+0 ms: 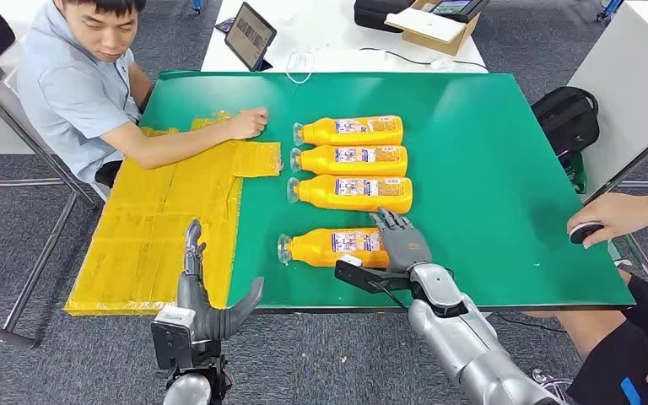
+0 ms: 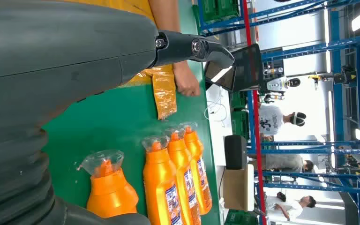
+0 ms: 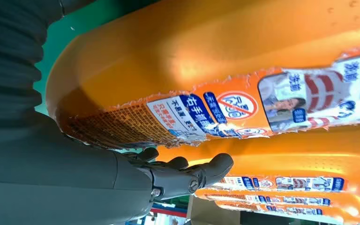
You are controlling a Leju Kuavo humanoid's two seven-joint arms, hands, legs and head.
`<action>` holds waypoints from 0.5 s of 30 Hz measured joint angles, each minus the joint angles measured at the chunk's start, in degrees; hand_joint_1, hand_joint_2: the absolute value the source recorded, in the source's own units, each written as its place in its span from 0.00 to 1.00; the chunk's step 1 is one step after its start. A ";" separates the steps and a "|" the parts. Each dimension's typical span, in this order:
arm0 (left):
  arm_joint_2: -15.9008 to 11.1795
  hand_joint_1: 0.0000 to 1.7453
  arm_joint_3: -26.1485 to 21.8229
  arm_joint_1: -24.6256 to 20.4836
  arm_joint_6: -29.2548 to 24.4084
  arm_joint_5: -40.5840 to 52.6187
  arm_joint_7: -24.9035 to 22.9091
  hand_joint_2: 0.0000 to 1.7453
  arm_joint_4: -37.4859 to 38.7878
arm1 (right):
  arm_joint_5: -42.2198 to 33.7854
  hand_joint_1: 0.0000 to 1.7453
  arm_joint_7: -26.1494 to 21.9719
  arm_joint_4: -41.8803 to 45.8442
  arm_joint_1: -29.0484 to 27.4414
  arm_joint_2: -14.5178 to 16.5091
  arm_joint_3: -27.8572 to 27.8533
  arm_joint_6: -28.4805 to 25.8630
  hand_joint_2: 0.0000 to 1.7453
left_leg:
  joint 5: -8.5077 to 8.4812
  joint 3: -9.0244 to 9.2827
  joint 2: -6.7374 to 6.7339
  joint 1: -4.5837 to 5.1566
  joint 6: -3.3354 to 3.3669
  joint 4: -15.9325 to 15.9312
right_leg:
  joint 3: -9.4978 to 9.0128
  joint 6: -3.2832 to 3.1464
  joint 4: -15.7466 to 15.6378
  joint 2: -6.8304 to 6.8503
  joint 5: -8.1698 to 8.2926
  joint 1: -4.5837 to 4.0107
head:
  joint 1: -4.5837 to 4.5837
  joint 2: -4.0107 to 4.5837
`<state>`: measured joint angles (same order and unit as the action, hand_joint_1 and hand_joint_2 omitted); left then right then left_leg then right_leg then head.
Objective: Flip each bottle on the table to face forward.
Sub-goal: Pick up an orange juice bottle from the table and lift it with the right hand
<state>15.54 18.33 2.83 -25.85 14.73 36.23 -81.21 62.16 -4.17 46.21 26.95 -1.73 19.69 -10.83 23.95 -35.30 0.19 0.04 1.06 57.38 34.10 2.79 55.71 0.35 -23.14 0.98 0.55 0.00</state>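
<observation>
Four orange bottles lie on their sides on the green table (image 1: 489,169), caps pointing left. Three lie close together at the back (image 1: 348,131), (image 1: 350,159), (image 1: 350,192). The fourth bottle (image 1: 331,246) lies alone nearer the front edge, its label up. My right hand (image 1: 401,240) rests on its base end with fingers spread over the far side. In the right wrist view that bottle (image 3: 206,61) sits against my palm and my fingers (image 3: 187,173) reach past it. My left hand (image 1: 198,295) hovers open at the table's front edge, left of the bottles (image 2: 110,192).
A yellow taped patch (image 1: 160,228) covers the table's left part. A seated person's hand (image 1: 249,122) rests there. Another person's hand (image 1: 607,215) at the right edge holds a small black object (image 1: 585,233). A tablet (image 1: 249,35) stands on the white table behind.
</observation>
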 joint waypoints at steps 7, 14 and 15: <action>0.00 0.00 0.03 -0.20 0.05 0.00 -0.05 1.00 0.04 | 0.11 0.00 0.04 -2.56 1.64 0.39 0.40 -0.09 1.00 | 0.00 0.02 0.00 0.00 0.00 0.00 | -0.01 0.00 0.00 0.00 0.00 0.00 | -0.02 0.00; 0.00 0.00 0.06 -0.48 0.11 -0.03 -0.15 1.00 0.38 | -0.85 1.00 -1.13 -5.03 3.11 0.59 0.94 1.69 1.00 | 0.00 0.13 0.00 0.00 0.00 0.00 | -0.11 0.00 -0.01 0.00 0.00 0.00 | -0.01 0.00; 0.00 0.00 0.10 -0.58 0.14 -0.08 -0.16 1.00 0.50 | -1.53 1.00 -1.91 -5.55 3.38 0.62 0.99 2.27 1.00 | 0.00 0.15 0.00 0.00 0.00 0.00 | -0.13 0.00 -0.01 0.00 0.00 0.00 | -0.01 0.00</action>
<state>15.54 18.43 2.25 -25.70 14.65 36.07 -80.71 60.63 -6.09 40.66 30.33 -1.11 20.69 -8.56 23.95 -35.15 0.19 0.04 1.06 57.38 33.97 2.79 55.71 0.35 -23.13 0.98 0.54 0.00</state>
